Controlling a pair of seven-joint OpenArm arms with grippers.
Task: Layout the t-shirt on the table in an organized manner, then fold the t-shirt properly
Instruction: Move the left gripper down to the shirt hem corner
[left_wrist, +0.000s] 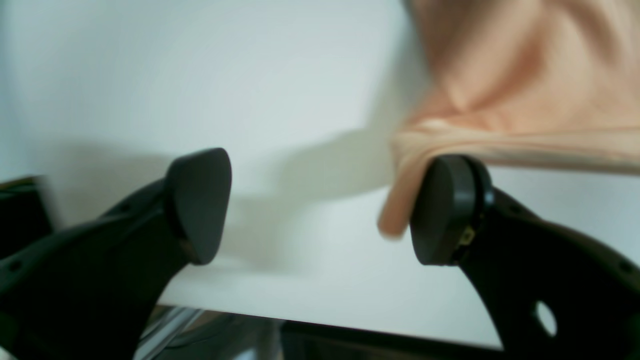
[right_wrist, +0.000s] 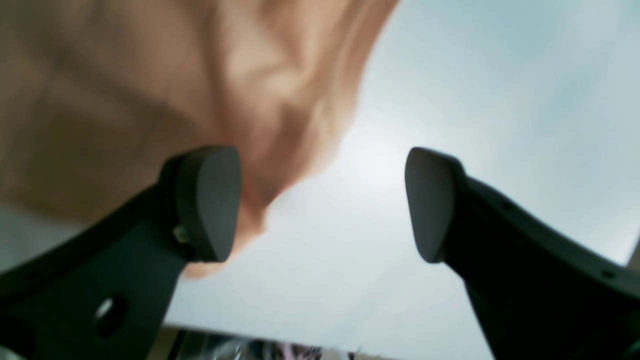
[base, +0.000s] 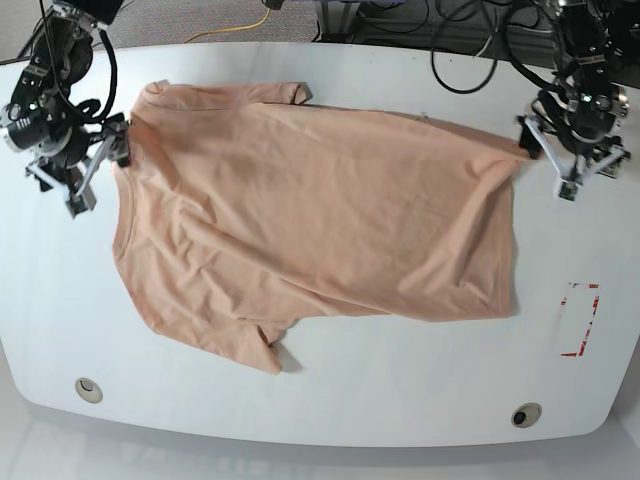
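Now both arms low at t-shirt (base: 310, 220) corners, jaws open, gripping nothing.

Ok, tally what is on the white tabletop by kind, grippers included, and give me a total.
T-shirt: 1
Grommets: 2
Red tape mark: 1
Grippers, right gripper and left gripper: 2
Total: 6

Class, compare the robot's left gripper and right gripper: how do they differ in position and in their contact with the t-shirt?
The left gripper has the t-shirt hem draped over one fingertip; at the right gripper, cloth lies behind one finger. In the base view, left sits at the shirt's right corner, right at its left edge. Both are open.
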